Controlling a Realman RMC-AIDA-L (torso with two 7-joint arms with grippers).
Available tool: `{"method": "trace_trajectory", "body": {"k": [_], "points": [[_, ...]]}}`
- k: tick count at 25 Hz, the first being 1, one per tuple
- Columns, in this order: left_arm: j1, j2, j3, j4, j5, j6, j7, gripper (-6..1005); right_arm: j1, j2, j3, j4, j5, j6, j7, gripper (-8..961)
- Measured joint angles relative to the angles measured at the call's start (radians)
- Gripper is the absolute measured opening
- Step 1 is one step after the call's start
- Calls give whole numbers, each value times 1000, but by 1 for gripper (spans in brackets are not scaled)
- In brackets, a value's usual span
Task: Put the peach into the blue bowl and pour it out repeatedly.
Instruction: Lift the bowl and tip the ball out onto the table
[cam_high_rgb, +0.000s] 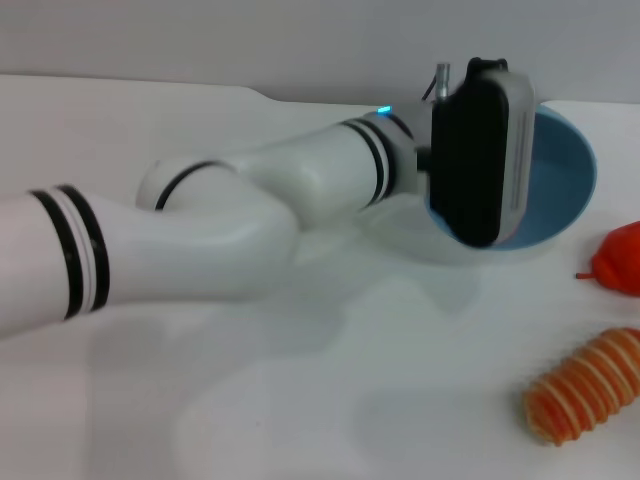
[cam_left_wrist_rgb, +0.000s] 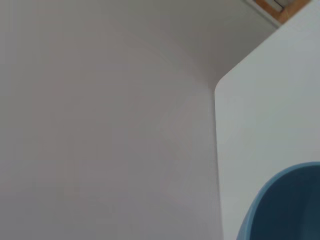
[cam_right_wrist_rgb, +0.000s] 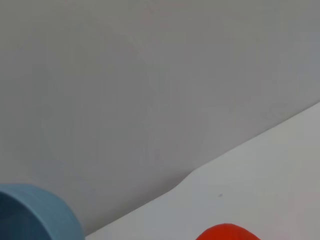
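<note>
The blue bowl (cam_high_rgb: 565, 170) is at the back right of the white table, its opening turned toward me. The part of its inside that shows is empty. My left arm reaches across the table to it, and the black and white body of my left gripper (cam_high_rgb: 478, 150) covers the bowl's left side. The bowl's rim also shows in the left wrist view (cam_left_wrist_rgb: 290, 210) and in the right wrist view (cam_right_wrist_rgb: 30, 215). The peach is not visible in any view. My right gripper is out of view.
A red fruit with a stem (cam_high_rgb: 622, 258) lies right of the bowl, and it also shows in the right wrist view (cam_right_wrist_rgb: 227, 232). An orange and cream ribbed toy (cam_high_rgb: 585, 385) lies at the front right. The white table (cam_high_rgb: 300, 400) ends at a grey wall behind.
</note>
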Motion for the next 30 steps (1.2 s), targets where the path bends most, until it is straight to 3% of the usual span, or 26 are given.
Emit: {"method": "trace_trajectory", "body": {"k": [9,24,30], "points": [[52,0,163,-44,53,-277,221,0,16,-1,3,-3,12,-1,-1,363],[79,0,203,-52,143,-329,288,0,34,-4,4,-9,14,7,-1,348],[101,0,241,-45,153,-378,403,0,34,-5,4,-17,14,9,-1,341]]}}
